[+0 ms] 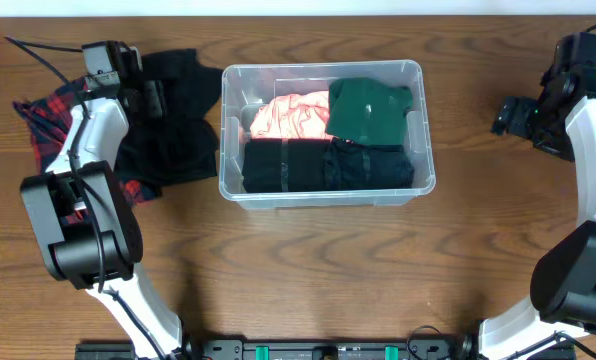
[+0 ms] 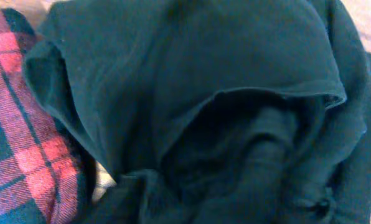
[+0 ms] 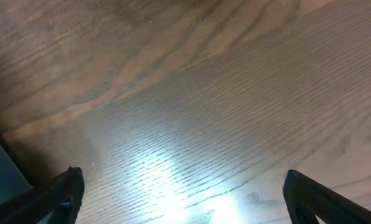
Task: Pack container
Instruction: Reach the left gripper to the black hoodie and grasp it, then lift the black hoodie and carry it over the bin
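The clear plastic container (image 1: 323, 68) stands mid-table. It holds a pink garment (image 1: 293, 117), a dark green garment (image 1: 368, 108) and a black garment (image 1: 323, 165). A loose black garment (image 1: 178, 125) lies to its left, partly on a red plaid garment (image 1: 46, 118). My left gripper (image 1: 146, 95) is down on the loose black garment. In the left wrist view the black cloth (image 2: 204, 106) fills the frame and hides the fingers, with the plaid garment (image 2: 23, 143) at the left. My right gripper (image 3: 185, 199) is open and empty over bare wood, far right of the container (image 1: 508, 115).
The wooden table (image 1: 308, 270) stretches in front of the container and to its right. A black cable (image 1: 38, 55) runs at the far left. The arm bases stand at the front left and front right corners.
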Robot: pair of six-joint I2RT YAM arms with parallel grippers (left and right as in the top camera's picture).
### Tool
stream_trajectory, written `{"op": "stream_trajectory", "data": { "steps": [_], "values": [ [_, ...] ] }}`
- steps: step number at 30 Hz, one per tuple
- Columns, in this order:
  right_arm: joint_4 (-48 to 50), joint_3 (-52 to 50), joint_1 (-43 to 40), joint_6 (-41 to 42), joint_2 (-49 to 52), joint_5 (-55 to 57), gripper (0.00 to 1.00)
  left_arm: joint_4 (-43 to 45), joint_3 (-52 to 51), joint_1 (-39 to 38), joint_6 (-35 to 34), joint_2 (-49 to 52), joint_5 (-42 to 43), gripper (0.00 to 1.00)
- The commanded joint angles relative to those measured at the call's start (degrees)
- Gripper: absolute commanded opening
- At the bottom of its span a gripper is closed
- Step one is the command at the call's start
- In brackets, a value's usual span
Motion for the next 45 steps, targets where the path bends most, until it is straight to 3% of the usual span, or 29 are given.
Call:
{"op": "stream_trajectory", "data": {
  "steps": [1, 5, 7, 14, 28, 36, 45],
  "values": [
    [-0.07, 0.13, -0.07, 0.66, 0.5, 0.0, 0.99, 1.2, 0.92, -0.13, 0.63, 0.5, 0.96, 0.25],
    [-0.07, 0.13, -0.07, 0.66, 0.5, 0.0, 0.99, 2.54, 0.92, -0.5, 0.42, 0.5, 1.01, 0.09],
    [-0.07, 0.13, -0.07, 0.66, 0.5, 0.02, 0.99, 2.71, 0.92, -0.76, 0.02, 0.5, 0.96, 0.06],
    [-0.07, 0.13, -0.07, 0.66, 0.5, 0.0, 0.99, 1.38, 0.92, -1.51, -4.35, -1.97, 0.9, 0.06],
    [-0.07, 0.13, -0.07, 0.66, 0.5, 0.0, 0.99, -1.22, 0.92, -1.51, -5.25, -23.78, 0.87, 0.06],
    [-0.07, 0.13, -0.07, 0.66, 0.5, 0.02, 0.99, -1.92, 0.92, -1.51, -3.5, -32.79, 1.07, 0.06],
    [-0.07, 0.13, -0.07, 0.66, 0.5, 0.0, 0.99, -2.27, 0.92, -5.05, 6.69, -43.1, 12.11, 0.06]
  ]
}}
